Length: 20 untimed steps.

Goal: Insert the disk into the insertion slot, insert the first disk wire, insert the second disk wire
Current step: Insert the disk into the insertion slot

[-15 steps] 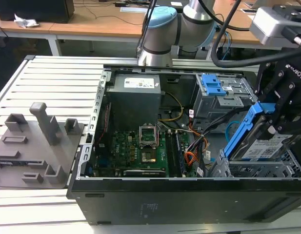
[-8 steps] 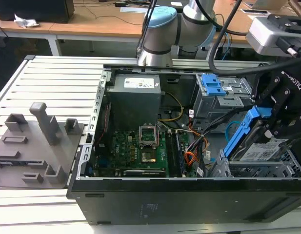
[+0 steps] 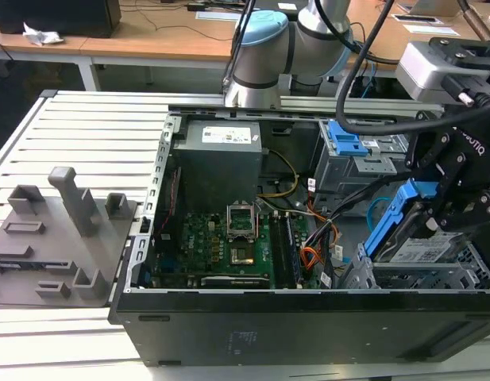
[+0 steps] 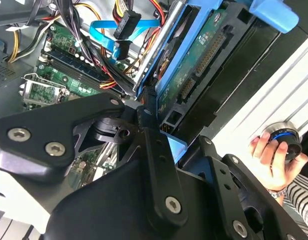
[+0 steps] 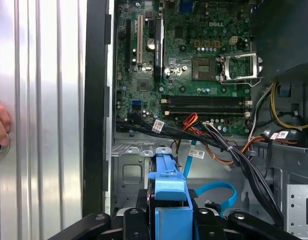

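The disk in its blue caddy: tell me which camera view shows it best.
The exterior view: the disk shows its labelled face and blue frame, tilted over the grey drive cage. The second wrist view shows its green circuit-board underside close up; the first wrist view shows the caddy's blue end.

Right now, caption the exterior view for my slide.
Gripper shut on the disk, tilted at the insertion slot of an open computer case.

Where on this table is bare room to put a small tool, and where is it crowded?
Free: the bare table slats beyond the grey fixture, at the exterior view's left of the computer case. Crowded: inside it, cables beside the disk that the gripper holds.
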Tool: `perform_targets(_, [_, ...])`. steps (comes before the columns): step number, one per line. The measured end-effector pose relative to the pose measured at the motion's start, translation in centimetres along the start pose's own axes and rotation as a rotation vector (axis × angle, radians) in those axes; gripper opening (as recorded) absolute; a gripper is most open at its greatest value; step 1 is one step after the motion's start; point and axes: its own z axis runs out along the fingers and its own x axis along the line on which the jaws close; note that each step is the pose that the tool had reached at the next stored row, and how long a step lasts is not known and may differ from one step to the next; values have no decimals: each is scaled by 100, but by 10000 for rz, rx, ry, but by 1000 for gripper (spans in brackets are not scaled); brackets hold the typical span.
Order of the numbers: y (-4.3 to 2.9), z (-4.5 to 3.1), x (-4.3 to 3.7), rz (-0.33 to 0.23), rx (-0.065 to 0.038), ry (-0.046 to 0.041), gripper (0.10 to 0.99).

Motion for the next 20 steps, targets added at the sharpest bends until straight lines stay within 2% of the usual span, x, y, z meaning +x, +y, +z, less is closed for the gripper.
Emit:
perform_targets(5, [0, 5, 0, 0, 0, 1, 376])
perform_targets(6, [0, 6, 0, 0, 0, 0, 439])
perform_targets(11, [0, 7, 0, 0, 0, 1, 427])
perform_targets(16, [0, 9, 0, 0, 0, 0, 118])
perform_targets(20, [0, 10, 0, 0, 0, 1, 106])
